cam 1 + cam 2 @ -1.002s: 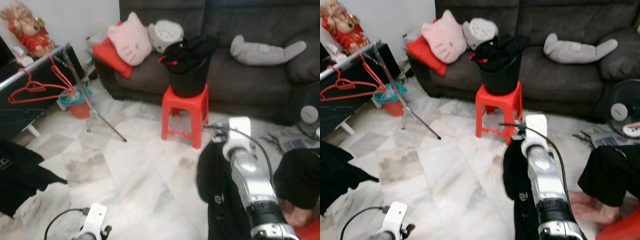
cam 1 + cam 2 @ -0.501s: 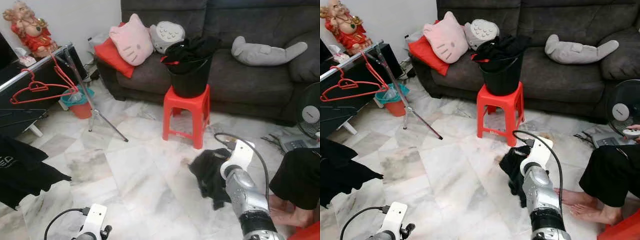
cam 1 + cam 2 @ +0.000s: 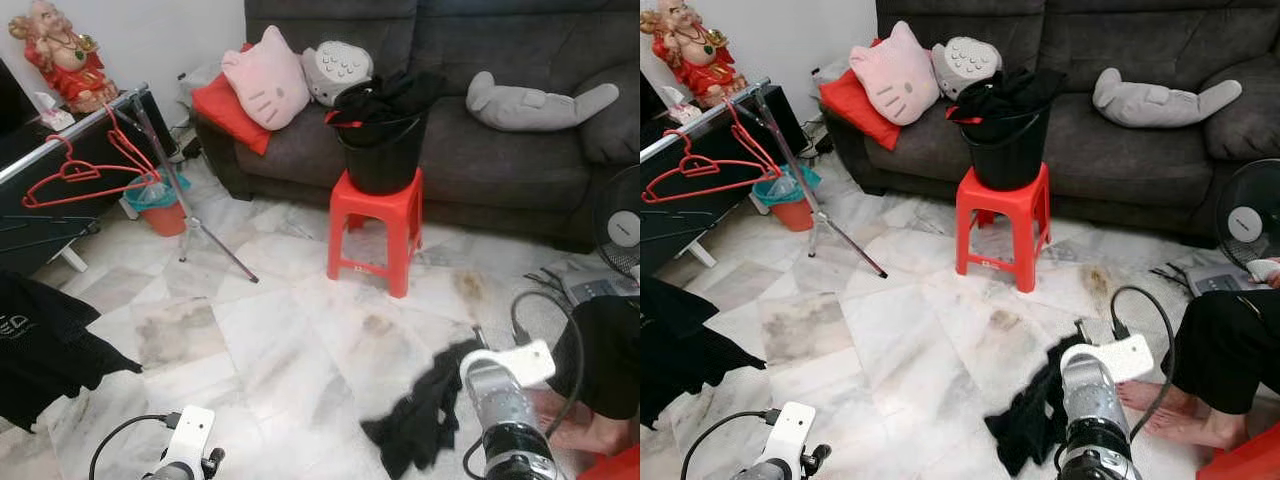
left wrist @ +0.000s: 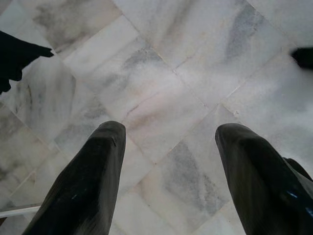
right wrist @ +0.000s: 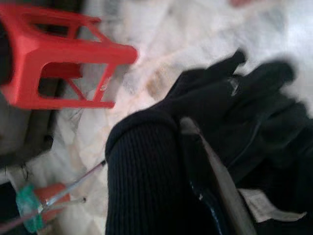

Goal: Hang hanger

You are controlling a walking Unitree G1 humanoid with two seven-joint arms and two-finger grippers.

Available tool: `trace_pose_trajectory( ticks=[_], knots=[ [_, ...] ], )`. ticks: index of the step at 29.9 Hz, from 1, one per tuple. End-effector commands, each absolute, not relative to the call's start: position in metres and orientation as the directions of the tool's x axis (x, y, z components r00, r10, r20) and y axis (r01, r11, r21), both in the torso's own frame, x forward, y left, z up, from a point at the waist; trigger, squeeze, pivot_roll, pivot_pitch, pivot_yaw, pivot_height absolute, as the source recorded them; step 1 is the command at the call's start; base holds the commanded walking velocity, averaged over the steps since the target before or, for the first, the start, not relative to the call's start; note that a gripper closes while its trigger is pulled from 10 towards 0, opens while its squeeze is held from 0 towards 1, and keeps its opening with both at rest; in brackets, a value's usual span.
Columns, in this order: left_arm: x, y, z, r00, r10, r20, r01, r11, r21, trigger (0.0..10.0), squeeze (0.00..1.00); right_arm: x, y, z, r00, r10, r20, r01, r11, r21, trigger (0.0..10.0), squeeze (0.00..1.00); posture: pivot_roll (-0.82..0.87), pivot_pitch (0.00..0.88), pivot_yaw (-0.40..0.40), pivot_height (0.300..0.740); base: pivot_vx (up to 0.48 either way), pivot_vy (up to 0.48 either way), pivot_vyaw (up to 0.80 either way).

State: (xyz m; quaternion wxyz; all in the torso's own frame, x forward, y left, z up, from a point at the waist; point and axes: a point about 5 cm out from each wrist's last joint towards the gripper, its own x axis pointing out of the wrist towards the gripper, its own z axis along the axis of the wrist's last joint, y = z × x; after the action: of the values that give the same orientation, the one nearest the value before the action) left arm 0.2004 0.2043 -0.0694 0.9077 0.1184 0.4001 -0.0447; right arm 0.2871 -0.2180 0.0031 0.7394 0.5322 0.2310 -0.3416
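- the right hand (image 5: 195, 161) is clamped on a black garment (image 3: 1030, 415), well above the floor (image 3: 290, 340) near a person's foot (image 3: 1175, 425). in the right wrist view, ribbed cloth bunches over one finger (image 5: 220, 191).
- the garment's loose end hangs in the air above the tiles. it could drag or catch under the robot's feet when it walks, and a tug there might pull it out of the grip.
- the hold looks like a bunched fold rather than a collar or shoulder, so the cloth may slide free once moved, or hang too tangled to go onto a hanger.
- the red hanger (image 3: 85, 170) hangs on the rack (image 3: 75, 130) at the far left, well apart from the garment. the robot would have to cross the room with the load, which gives plenty of chance to drop it.
- the rack's legs (image 3: 215, 250) splay out over the floor. a careless step or a swinging arm could knock the stand and shake the hanger off.
- the left hand (image 4: 168, 166) is spread wide with nothing in it, pointing at bare tile. it would likely have to take or steady the hanger, and a missed grab could send it sliding along the rail.
- the stool (image 3: 375, 230) with the bucket (image 3: 380, 150) on it stands near the path, and a brush from the arm could tip the bucket.
- a black cloth (image 3: 45, 350) already hangs low on the left and could snag the left arm.
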Motion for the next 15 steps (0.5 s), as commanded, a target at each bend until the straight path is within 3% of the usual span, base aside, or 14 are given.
trace_pose_trajectory(
  ticks=[1,5,10,12,14,15],
  knots=[
    [0.200,0.205,-0.070,0.669,0.008,-0.743,0.181,0.968,0.173,10.0,0.00,0.288,-0.213,0.001,0.643,-0.240,-0.727,0.763,0.111,0.637,10.0,0.00,-0.15,0.000,0.120,0.740,0.000,0.000,0.00],
    [0.200,0.206,-0.070,0.669,0.009,-0.743,0.178,0.969,0.172,10.0,0.00,0.279,-0.213,-0.010,0.595,-0.240,-0.767,0.793,0.019,0.609,10.0,0.00,-0.14,0.000,0.125,0.740,0.000,0.000,0.00],
    [0.198,0.208,-0.070,0.662,0.009,-0.749,0.182,0.968,0.172,10.0,0.00,0.272,-0.213,-0.017,0.566,-0.240,-0.789,0.813,0.007,0.582,10.0,0.00,-0.15,0.000,0.130,0.740,0.000,0.000,0.00],
    [0.198,0.208,-0.070,0.660,0.006,-0.751,0.187,0.967,0.171,10.0,0.00,0.279,-0.205,-0.014,0.627,-0.187,-0.757,0.779,0.136,0.612,10.0,0.00,-0.15,0.000,0.135,0.740,0.000,0.000,0.00],
    [0.198,0.208,-0.070,0.659,0.006,-0.752,0.186,0.967,0.171,10.0,0.00,0.300,-0.179,0.003,0.806,0.016,-0.591,0.440,0.652,0.618,10.0,0.00,-0.14,0.000,0.140,0.740,0.000,0.000,0.00],
    [0.198,0.208,-0.070,0.659,0.006,-0.752,0.187,0.967,0.172,10.0,0.00,0.298,-0.176,0.001,0.802,0.039,-0.597,0.377,0.742,0.555,10.0,0.00,-0.15,0.000,0.140,0.740,0.000,0.000,0.00]
  ],
)
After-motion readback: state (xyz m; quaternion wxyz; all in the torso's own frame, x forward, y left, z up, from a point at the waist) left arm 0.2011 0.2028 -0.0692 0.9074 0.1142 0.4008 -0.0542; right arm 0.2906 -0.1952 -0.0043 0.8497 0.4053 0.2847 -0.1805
